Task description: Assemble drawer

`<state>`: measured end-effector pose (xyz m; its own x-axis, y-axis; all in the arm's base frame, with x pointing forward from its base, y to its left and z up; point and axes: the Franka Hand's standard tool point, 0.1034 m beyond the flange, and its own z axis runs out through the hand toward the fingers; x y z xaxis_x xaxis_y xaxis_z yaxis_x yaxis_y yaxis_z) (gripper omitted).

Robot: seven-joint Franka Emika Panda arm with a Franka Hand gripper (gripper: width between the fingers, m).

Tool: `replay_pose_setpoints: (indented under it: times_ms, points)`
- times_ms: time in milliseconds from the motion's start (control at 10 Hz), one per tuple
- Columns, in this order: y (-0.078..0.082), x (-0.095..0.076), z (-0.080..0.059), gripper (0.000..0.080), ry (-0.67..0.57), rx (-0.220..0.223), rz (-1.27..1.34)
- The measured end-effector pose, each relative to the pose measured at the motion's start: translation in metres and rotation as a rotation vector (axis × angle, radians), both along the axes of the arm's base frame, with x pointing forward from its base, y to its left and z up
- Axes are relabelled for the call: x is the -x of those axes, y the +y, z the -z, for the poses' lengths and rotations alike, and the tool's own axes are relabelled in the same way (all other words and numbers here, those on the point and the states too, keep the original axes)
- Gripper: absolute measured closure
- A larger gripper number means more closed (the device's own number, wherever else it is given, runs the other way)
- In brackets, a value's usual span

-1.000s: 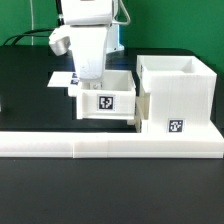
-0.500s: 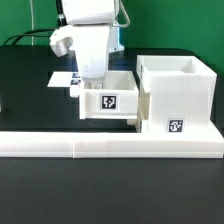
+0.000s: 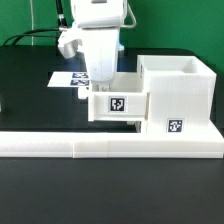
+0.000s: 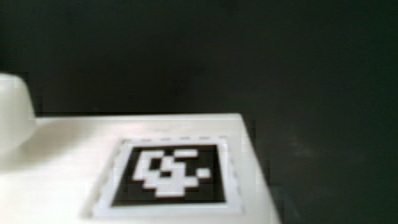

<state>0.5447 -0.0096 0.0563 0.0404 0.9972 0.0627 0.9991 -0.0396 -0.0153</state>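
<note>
The large white cube-like housing (image 3: 178, 92) stands on the exterior view's right, with a tag on its front. One small open-topped tray (image 3: 118, 104) with a tag sits right beside it, touching its side. My gripper (image 3: 103, 82) reaches down from above into the tray's left end and is shut on its wall. The fingertips are hidden by the tray. The wrist view shows only a close, blurred white surface with a black-and-white tag (image 4: 169, 170) against the dark table, and no fingers. The second tray is out of view.
The long low white border wall (image 3: 100, 146) runs along the front, with the housing against it. The marker board (image 3: 68, 78) lies flat on the black table behind the tray, partly hidden by my arm.
My gripper and the small tray have moved together toward the exterior view's right, bringing the tray up against the housing. The housing has not moved.
</note>
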Motion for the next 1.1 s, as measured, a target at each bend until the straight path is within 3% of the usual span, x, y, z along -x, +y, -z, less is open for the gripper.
replay_pose_setpoints:
  times_ms: [900,1100]
  points:
    - [0.008,0.000,0.001,0.0757,0.001,0.001,-0.006]
    - [0.010,0.000,0.001,0.0755,0.003,0.019,-0.031]
